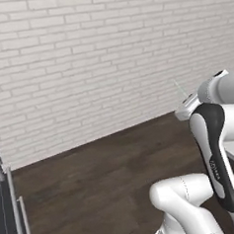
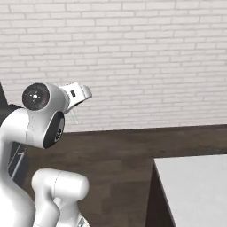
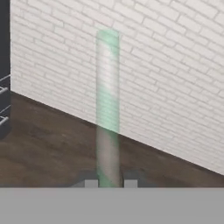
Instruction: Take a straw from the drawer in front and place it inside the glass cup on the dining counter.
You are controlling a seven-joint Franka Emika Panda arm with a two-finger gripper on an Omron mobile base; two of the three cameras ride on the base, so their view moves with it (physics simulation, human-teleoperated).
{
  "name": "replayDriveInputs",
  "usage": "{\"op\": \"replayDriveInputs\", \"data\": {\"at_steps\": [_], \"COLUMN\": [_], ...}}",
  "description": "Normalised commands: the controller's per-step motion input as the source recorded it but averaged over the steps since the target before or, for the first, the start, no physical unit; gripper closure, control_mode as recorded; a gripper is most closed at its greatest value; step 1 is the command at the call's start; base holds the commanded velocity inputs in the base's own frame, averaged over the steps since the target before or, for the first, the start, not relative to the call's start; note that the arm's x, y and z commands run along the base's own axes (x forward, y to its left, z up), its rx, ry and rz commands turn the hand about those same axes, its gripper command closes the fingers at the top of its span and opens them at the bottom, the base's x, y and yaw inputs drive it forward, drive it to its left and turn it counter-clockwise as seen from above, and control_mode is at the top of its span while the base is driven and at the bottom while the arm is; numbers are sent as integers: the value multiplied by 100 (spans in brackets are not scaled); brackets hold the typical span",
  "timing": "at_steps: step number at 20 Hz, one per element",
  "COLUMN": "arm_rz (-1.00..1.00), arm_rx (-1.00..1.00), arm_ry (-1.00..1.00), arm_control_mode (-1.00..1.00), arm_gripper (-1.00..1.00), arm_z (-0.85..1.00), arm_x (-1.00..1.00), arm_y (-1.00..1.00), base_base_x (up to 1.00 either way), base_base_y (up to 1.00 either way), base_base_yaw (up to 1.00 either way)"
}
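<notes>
Clearly the straw [image 3: 107, 105] stands up between the two light grey fingertips [image 3: 91, 183] of the hand [image 3: 110, 183], which is closed on its lower end; in the hand view it is a pale, see-through stick with a green tint, rising in front of the white brick wall [image 3: 166, 65] and blurred at its edges. From the left base view the straw [image 1: 181, 89] is no more than a faint thin line slanting up from the hand [image 1: 186, 107], easy to lose against the bricks, and the fingers themselves are hidden behind the arm's white wrist. In the right base view the hand [image 2: 76, 95] juts out beside the round dark joint, and a faint line below it may be the straw, too thin to be sure. The surface [image 2: 195, 186] with its white top and dark side shows at the lower right of that view, cut off by the frame, well apart from the hand. Dark wooden floor [image 1: 103, 179] runs to the foot of the wall. At the left edge of the hand view a dark unit with slim silver bars [image 3: 3, 105] is cut off and cannot be identified.
</notes>
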Motion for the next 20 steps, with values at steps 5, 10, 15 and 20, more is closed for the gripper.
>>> {"op": "replayDriveInputs", "data": {"at_steps": [5,10,15,20], "arm_rz": [0,0,0,0], "arm_rx": [0,0,0,0], "arm_ry": [0,0,0,0], "arm_control_mode": [100,100,100,100], "arm_gripper": [100,100,100,100], "arm_z": [0,0,0,0], "arm_x": [0,0,0,0], "arm_y": [0,0,0,0], "base_base_x": [100,94,70,59], "base_base_y": [36,21,25,26], "base_base_yaw": [-31,-55,-71,-74]}}
